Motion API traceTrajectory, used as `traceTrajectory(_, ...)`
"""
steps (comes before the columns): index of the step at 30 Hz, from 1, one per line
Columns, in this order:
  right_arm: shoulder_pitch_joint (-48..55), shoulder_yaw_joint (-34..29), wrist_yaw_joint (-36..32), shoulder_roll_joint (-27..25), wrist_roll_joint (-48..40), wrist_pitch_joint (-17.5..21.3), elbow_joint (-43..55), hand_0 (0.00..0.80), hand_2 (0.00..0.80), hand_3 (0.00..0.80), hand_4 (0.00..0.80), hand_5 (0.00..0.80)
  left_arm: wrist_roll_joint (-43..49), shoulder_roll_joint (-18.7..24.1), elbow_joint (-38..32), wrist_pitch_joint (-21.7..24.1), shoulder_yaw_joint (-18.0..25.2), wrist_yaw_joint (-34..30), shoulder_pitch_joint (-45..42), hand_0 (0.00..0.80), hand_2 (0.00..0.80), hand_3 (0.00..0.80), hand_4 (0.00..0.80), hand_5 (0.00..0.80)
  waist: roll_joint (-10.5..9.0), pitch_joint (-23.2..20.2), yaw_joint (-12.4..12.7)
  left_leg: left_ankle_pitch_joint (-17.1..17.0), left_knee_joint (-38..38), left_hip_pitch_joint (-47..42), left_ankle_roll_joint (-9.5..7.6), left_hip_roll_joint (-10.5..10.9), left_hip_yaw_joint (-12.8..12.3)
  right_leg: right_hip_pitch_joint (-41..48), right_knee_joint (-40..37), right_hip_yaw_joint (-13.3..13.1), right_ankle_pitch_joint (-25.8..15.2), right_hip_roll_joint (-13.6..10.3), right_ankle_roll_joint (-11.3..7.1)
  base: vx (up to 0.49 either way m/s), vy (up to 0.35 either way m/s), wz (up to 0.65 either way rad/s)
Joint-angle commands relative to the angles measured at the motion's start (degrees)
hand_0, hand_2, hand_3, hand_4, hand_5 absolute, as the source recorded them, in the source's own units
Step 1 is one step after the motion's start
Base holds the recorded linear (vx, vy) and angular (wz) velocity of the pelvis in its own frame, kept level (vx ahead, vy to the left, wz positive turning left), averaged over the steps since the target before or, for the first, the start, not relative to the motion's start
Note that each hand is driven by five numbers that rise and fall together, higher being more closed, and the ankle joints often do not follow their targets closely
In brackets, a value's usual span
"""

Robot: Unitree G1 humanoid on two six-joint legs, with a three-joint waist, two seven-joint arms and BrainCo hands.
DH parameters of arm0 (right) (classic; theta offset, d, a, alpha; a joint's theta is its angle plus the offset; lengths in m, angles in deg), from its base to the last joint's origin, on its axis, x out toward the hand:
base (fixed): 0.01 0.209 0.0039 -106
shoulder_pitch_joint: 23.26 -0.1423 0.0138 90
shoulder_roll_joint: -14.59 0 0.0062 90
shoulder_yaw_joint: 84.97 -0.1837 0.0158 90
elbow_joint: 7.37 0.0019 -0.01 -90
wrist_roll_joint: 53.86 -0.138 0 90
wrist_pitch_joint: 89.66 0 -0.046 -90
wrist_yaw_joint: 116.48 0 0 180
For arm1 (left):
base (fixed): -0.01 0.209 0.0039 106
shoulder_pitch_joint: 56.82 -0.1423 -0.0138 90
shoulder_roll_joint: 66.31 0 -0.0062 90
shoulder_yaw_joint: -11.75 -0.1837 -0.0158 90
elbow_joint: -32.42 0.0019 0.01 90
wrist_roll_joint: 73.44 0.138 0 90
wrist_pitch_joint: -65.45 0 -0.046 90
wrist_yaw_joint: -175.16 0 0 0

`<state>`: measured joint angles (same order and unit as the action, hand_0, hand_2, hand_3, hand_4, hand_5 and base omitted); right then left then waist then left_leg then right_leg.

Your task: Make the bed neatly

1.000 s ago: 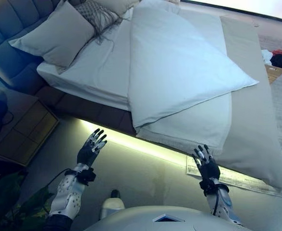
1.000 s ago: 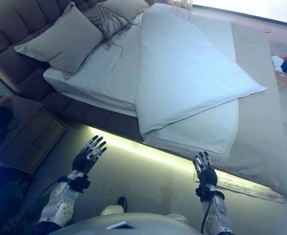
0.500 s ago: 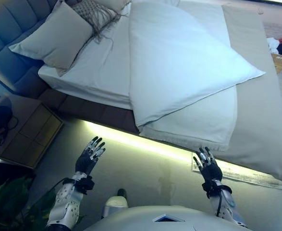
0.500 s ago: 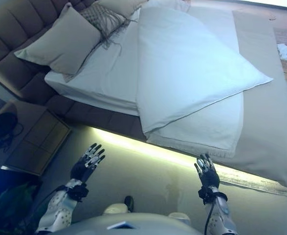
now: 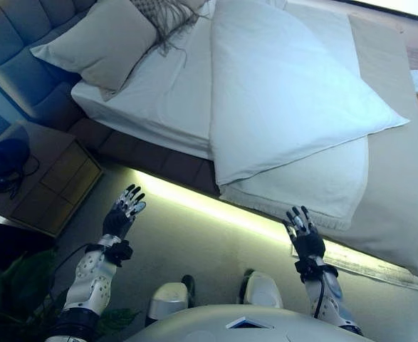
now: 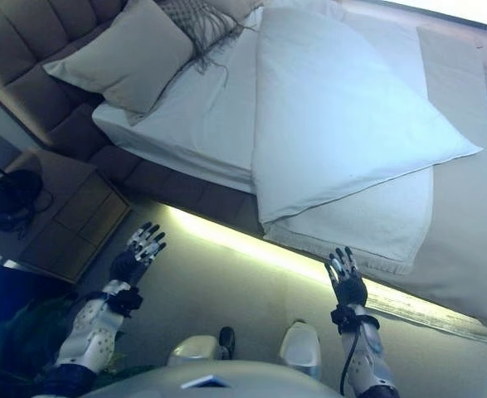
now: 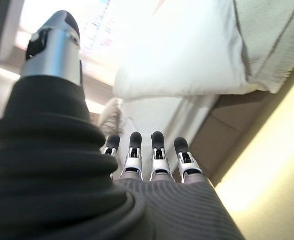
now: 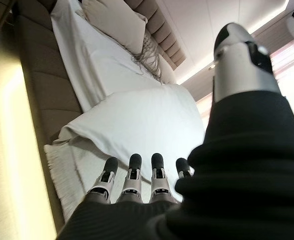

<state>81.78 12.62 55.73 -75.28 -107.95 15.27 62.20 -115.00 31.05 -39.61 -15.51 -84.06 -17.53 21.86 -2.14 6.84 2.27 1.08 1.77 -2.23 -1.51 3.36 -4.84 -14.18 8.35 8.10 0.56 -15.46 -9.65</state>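
duvet (image 5: 287, 100) on bed (image 5: 159, 100) | pillow (image 5: 102, 43) left | nightstand (image 5: 52, 189) beside bed

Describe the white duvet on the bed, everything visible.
The white duvet is soft, smooth cloth, folded back on itself into a large triangle whose point reaches toward the foot of the bed. It lies on a fringed beige blanket, its near corner at the bed's edge. Neither hand touches it.
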Motion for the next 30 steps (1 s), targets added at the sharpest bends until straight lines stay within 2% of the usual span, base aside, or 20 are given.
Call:
traceTrajectory(1,-0.28,-0.70,-1.72,-0.55,-1.44,1.51,2.05,0.000,0.000,0.000,0.000,0.000,-0.82,0.12,-3.97,1.52,1.98,-2.84,0.48,0.000,0.000,0.000,0.000,0.000,-1.59,-1.31,-1.87,13.84,8.87,-6.29,-1.54,-0.08,3.64,2.79,-9.54,-1.46,-15.82,1.16,-0.66,0.387,-0.382,0.08)
traceTrajectory(4,0.83,-1.16,-1.91,-0.89,-1.36,0.64,2.35,0.000,0.000,0.000,0.000,0.000,-1.15,0.17,-5.79,0.89,2.90,-2.93,-1.99,0.000,0.000,0.000,0.000,0.000,-1.89,-1.76,-1.71,13.36,12.06,-6.18,0.10,-3.30,3.59,3.86,-5.01,-1.96,-12.65,1.63,-0.83,0.405,-0.413,0.31)
traceTrajectory(5,1.31,-1.21,-0.64,-1.24,-1.27,0.06,3.41,0.000,0.000,0.000,0.000,0.000,-1.79,0.43,-6.62,0.05,3.47,-3.37,-3.14,0.000,0.000,0.000,0.000,0.000,-1.58,-1.80,-1.60,11.80,13.19,-5.93,0.93,-4.97,3.92,3.86,-3.02,-1.89,-10.92,2.14,-0.48,0.374,-0.424,0.37)
traceTrajectory(8,1.92,-0.93,-0.78,-2.48,-3.16,-0.30,5.13,0.000,0.000,0.000,0.000,0.000,-1.63,0.52,-7.79,-0.25,3.43,-4.74,-5.34,0.000,0.000,0.000,0.000,0.000,-1.05,-1.96,-1.27,3.23,16.31,-4.34,2.92,-8.78,5.37,5.57,-0.82,-0.65,-6.43,5.20,1.92,0.333,-0.447,0.20)
traceTrajectory(9,1.91,-0.76,-0.78,-2.92,-3.57,0.00,5.16,0.000,0.000,0.000,0.000,0.000,-1.40,0.33,-7.96,0.38,2.48,-4.90,-5.59,0.000,0.000,0.000,0.000,0.000,-1.09,-2.01,-1.18,0.83,17.27,-3.52,3.11,-9.26,5.59,6.54,-1.14,-0.06,-5.52,6.24,3.03,0.278,-0.409,-0.04)
traceTrajectory(12,1.94,-0.87,-0.99,-4.16,-4.36,1.17,4.28,0.000,0.000,0.000,0.000,0.000,-0.88,-0.01,-7.60,1.59,0.22,-5.76,-4.91,0.000,0.000,0.000,0.000,0.000,-1.14,-2.44,-1.98,-3.10,21.82,-1.41,2.72,-9.26,4.93,8.32,-1.47,0.98,-2.99,8.80,5.93,0.283,-0.386,-0.15)
traceTrajectory(14,1.47,-1.11,-0.41,-4.74,-4.35,1.54,3.08,0.000,0.000,0.000,0.000,0.000,-1.37,-0.27,-7.06,2.01,-0.82,-5.64,-4.06,0.000,0.000,0.000,0.000,0.000,-1.21,-2.56,-2.54,-4.07,27.20,0.43,2.36,-8.70,3.94,9.25,-1.64,0.95,-1.73,9.90,7.36,0.228,-0.295,-0.06)
traceTrajectory(15,1.45,-1.35,-0.33,-4.93,-4.49,1.83,2.34,0.000,0.000,0.000,0.000,0.000,-1.51,-0.39,-6.99,2.23,-1.33,-5.47,-3.74,0.000,0.000,0.000,0.000,0.000,-1.25,-2.53,-2.92,-5.11,29.88,1.97,2.30,-9.07,2.67,10.00,-1.74,0.92,-0.99,10.68,8.29,0.179,-0.249,0.07)
traceTrajectory(16,1.47,-1.66,-0.36,-4.96,-4.65,2.01,1.85,0.000,0.000,0.000,0.000,0.000,-1.47,-0.44,-7.06,2.23,-1.63,-5.48,-3.54,0.000,0.000,0.000,0.000,0.000,-1.08,-2.24,-2.92,-4.72,31.31,3.06,2.01,-9.80,1.73,10.53,-1.50,1.10,-0.45,11.31,8.67,0.200,-0.263,0.09)
traceTrajectory(17,1.52,-2.06,-0.78,-4.80,-5.11,2.38,1.37,0.000,0.000,0.000,0.000,0.000,-1.26,-0.53,-7.04,2.40,-2.06,-5.54,-3.17,0.000,0.000,0.000,0.000,0.000,-1.11,-1.92,-2.93,-4.40,30.72,4.39,1.47,-10.15,0.62,10.96,-1.26,1.26,0.14,11.84,8.97,0.196,-0.206,0.07)
traceTrajectory(19,2.04,-2.14,-0.57,-4.28,-5.05,2.80,1.73,0.000,0.000,0.000,0.000,0.000,-1.22,-0.23,-6.89,2.13,-1.96,-5.36,-2.60,0.000,0.000,0.000,0.000,0.000,-0.65,-1.35,-2.66,-5.65,24.91,5.57,1.88,-10.42,-0.16,11.98,-0.93,1.46,1.34,12.90,8.99,0.187,-0.120,0.06)
traceTrajectory(22,3.19,-2.42,0.38,-4.08,-5.61,2.14,4.10,0.000,0.000,0.000,0.000,0.000,-1.25,-0.28,-6.44,1.50,-1.67,-4.90,-1.81,0.000,0.000,0.000,0.000,0.000,0.24,-1.23,-2.16,-11.26,12.73,7.67,4.87,-11.76,-0.04,14.80,-2.30,1.80,2.44,13.52,8.13,0.216,0.009,0.10)
traceTrajectory(25,4.19,-1.78,0.29,-4.81,-5.80,2.05,5.98,0.000,0.000,0.000,0.000,0.000,-1.05,-1.09,-5.08,2.20,-1.82,-4.18,-1.46,0.000,0.000,0.000,0.000,0.000,1.41,-0.96,-0.97,-15.04,2.60,9.32,6.82,-11.63,2.37,17.27,-3.34,1.61,3.41,13.64,7.35,0.238,0.058,0.16)
traceTrajectory(26,4.26,-1.41,-0.03,-4.88,-5.73,2.07,6.07,0.000,0.000,0.000,0.000,0.000,-1.31,-1.41,-4.64,2.26,-1.66,-4.18,-1.66,0.000,0.000,0.000,0.000,0.000,1.90,-0.99,-0.28,-16.43,-0.24,10.30,7.28,-11.46,3.98,17.87,-3.38,1.13,3.78,14.05,7.28,0.260,0.065,0.07)
traceTrajectory(29,4.47,-0.98,-0.75,-4.51,-5.48,1.78,5.48,0.000,0.000,0.000,0.000,0.000,0.95,-2.01,-4.48,2.48,-0.83,-6.51,-3.36,0.000,0.000,0.000,0.000,0.000,2.77,-0.97,1.53,-18.69,-5.05,11.13,7.83,-10.94,6.81,19.48,-2.31,0.18,5.66,14.30,7.39,0.327,0.076,-0.11)
traceTrajectory(30,4.57,-0.93,-0.71,-4.33,-5.41,1.87,5.24,0.000,0.000,0.000,0.000,0.000,1.23,-2.14,-5.10,2.04,-1.07,-6.64,-3.79,0.000,0.000,0.000,0.000,0.000,3.05,-1.11,1.82,-18.46,-5.74,11.59,7.83,-10.82,6.96,19.83,-1.97,0.15,6.11,14.23,7.34,0.332,0.089,-0.49)
